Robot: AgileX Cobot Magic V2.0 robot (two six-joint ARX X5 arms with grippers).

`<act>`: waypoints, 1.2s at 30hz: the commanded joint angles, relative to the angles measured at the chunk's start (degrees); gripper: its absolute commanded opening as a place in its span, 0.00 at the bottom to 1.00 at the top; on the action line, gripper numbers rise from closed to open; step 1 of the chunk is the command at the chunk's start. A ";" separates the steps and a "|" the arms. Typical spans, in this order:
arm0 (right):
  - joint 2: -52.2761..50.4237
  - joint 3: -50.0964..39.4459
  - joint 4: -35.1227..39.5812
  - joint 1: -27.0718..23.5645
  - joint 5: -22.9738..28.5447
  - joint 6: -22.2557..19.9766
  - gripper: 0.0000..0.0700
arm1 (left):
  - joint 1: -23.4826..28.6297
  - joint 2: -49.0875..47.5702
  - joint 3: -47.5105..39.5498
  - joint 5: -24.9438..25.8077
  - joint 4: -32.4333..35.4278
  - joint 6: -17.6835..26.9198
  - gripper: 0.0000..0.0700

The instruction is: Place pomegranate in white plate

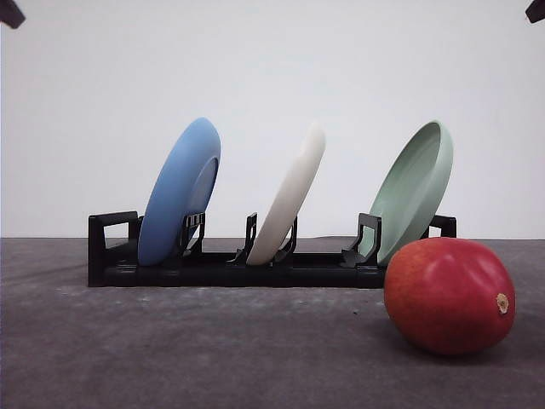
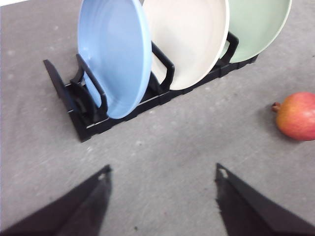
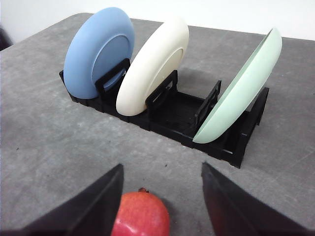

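Three plates stand racked, white plate [image 1: 289, 194] central | pomegranate [image 1: 449, 295] on desk at rack's 4 o'clock | right pincer [image 3: 161, 204] spread above it | firm, smooth, likely rolls: grip mid-girth | left pincer [image 2: 162, 194] apart.

I looked across a grey, mottled tabletop [image 1: 170, 358] that ran back to a plain white wall [image 1: 272, 60]. The wall was bare and evenly lit, with no hard shadows on it. The light was soft and diffuse, and the table surface showed faint speckles and small dark flecks. Ahead of the end effectors the grey surface met the wall in one straight, level line.
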 commanded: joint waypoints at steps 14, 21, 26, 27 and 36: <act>0.13 1.03 0.66 0.26 -3.04 1.24 0.48 | -9.03 7.19 1.16 0.95 16.63 3.27 0.62; 0.13 1.03 0.66 0.26 -3.11 1.40 0.48 | -14.25 18.45 1.16 -1.45 28.58 3.21 0.61; 0.13 1.03 0.66 0.26 -3.10 1.40 0.48 | -17.59 26.76 1.18 -4.34 38.35 2.91 0.60; 0.13 1.03 0.66 0.24 -3.10 1.40 0.48 | -18.10 28.28 1.20 -4.73 40.30 2.77 0.60; 0.13 1.03 0.66 0.24 -2.95 1.38 0.48 | -22.30 42.29 3.08 -10.05 54.72 2.51 0.60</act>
